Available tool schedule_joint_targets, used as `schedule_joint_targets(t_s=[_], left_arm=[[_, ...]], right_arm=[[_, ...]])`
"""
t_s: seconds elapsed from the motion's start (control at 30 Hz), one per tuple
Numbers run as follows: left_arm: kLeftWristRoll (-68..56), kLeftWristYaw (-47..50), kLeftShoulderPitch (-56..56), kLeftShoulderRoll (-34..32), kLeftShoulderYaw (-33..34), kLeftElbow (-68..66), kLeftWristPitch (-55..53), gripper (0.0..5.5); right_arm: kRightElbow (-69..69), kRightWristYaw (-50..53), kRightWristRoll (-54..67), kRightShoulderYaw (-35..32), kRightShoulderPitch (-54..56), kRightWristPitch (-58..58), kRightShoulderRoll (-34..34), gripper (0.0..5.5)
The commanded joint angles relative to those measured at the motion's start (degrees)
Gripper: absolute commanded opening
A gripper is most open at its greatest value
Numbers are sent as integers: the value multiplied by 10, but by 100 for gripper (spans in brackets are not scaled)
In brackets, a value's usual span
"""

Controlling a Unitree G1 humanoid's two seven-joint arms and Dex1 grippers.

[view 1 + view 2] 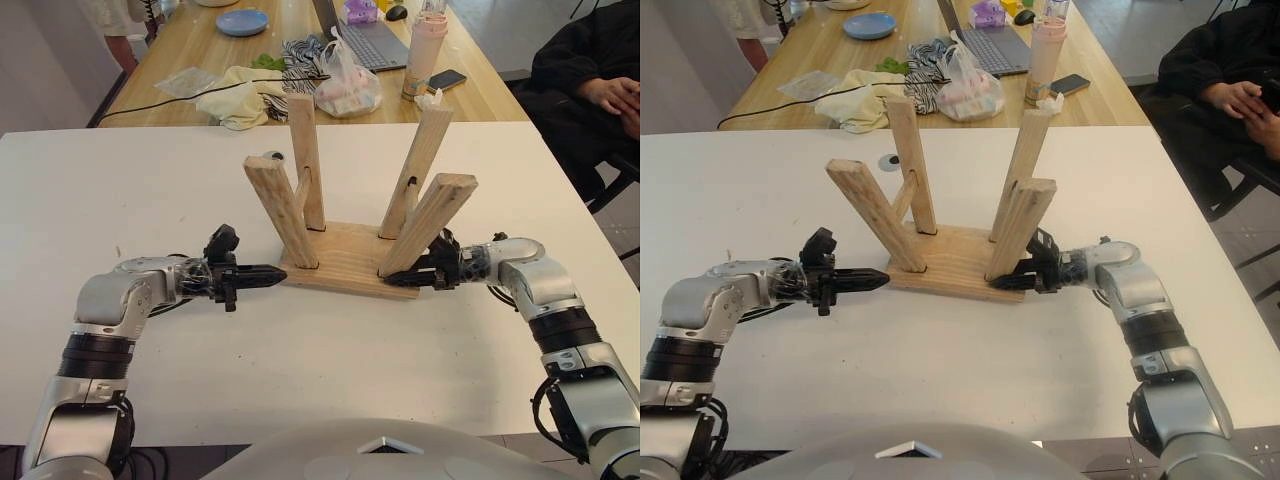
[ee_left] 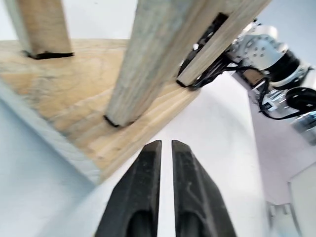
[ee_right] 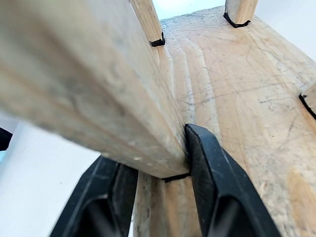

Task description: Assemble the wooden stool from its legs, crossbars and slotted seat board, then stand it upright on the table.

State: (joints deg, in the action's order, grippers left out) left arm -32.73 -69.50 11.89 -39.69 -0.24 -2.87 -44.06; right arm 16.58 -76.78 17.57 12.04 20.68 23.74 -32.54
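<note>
Seat board lies flat on the white table, midway between its left and right edges: pale wood, wavy grain. Four square, rough-sawn legs splay upward from dark slots. The left arm lies low with its elbow bent. The left gripper is level at the board's near left corner, its tapered black fingers almost together and empty. The right arm comes in from the right edge, and the right gripper is clamped round the base of the near right leg.
</note>
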Motion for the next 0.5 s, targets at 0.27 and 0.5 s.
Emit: schedule_joint_targets(t_s=[0.27,0.5], left_arm=[[68,3,81,51,-51,-102,103,184],[76,-30,129,104,-72,-168,130,184]], right_arm=[[30,-17,-14,23,7,-4,1,136],[39,-21,-22,36,16,-14,8,136]])
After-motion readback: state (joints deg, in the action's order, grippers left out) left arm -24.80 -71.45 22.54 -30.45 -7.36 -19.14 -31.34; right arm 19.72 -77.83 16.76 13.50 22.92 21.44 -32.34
